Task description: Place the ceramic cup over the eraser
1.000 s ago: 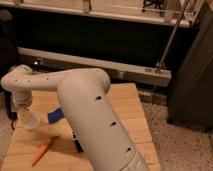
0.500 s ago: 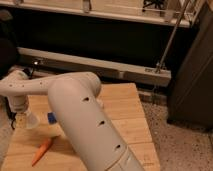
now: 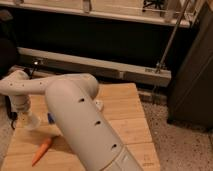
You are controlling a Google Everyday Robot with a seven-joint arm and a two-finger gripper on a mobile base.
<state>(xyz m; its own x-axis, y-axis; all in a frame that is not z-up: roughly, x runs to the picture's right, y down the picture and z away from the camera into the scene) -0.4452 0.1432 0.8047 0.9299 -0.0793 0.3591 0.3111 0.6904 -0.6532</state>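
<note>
My gripper (image 3: 25,114) is at the far left of the wooden table (image 3: 125,117), low over its surface. It is shut on the ceramic cup (image 3: 30,121), a small white cup that hangs just under the wrist, close to the tabletop. My large white arm (image 3: 80,120) crosses the middle of the view and covers much of the table. The eraser is hidden from view; I cannot tell whether it lies under the cup or behind the arm.
An orange carrot (image 3: 41,150) lies at the front left of the table. A flat blue piece (image 3: 50,118) shows beside the arm. A white object (image 3: 99,105) peeks out to the right of the arm. A dark cabinet (image 3: 192,75) stands to the right.
The arm has swung to the left and bares more of the table on its right. The gripper with the cup has stayed at the far left, hardly shifting.
</note>
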